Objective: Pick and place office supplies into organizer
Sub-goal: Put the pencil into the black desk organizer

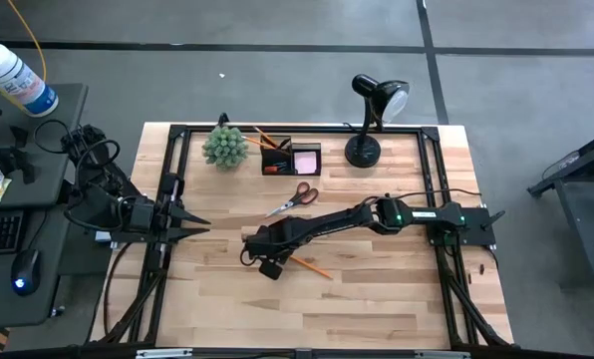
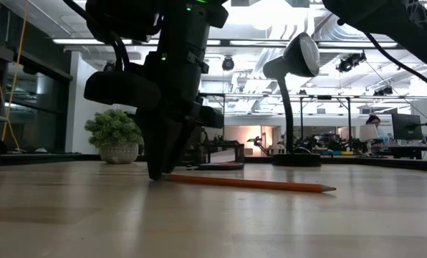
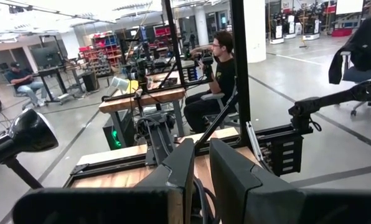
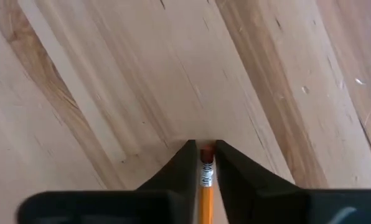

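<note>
The wooden table (image 1: 377,299) carries pencil (image 1: 315,266), scissors (image 1: 293,198), organizer (image 1: 289,160), lamp (image 1: 365,150), plant (image 1: 224,147).

no readable text, labels or signs anywhere

A robotics lab: rows of workbenches (image 3: 142,99) with other robot rigs, monitors, concrete floor (image 3: 322,93), seated people (image 3: 216,74).

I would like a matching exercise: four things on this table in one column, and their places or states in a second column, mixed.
1. thin orange pencil
2. orange-handled scissors
3. pink square sticky-note pad
4. black desk lamp

a. inside the black organizer
b. standing at the table's far edge
c. lying free on the wood
d. eraser end between the right gripper fingers

Pairs: 1-d, 2-c, 3-a, 4-b
</note>
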Available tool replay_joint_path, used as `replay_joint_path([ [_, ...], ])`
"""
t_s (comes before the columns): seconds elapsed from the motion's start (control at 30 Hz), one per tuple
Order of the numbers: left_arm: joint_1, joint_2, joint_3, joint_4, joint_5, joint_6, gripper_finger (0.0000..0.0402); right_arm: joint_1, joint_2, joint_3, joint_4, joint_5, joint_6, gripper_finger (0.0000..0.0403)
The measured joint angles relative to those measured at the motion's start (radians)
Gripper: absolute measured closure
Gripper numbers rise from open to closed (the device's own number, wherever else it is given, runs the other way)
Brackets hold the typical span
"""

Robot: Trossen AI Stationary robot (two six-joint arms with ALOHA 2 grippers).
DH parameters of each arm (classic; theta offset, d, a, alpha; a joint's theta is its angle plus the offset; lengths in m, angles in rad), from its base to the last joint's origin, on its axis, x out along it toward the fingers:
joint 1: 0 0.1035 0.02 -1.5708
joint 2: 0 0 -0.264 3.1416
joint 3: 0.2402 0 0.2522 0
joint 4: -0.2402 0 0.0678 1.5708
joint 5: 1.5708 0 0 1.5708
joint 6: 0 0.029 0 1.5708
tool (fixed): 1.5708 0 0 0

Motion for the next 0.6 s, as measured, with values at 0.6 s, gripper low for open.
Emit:
replay_joint_path([
  [0.6, 0.0, -0.003, 0.0, -0.001, 0.001, 0.0, 0.036, -0.021, -0.004, 0.015, -0.056, -0.024, -0.033, 0.0397],
])
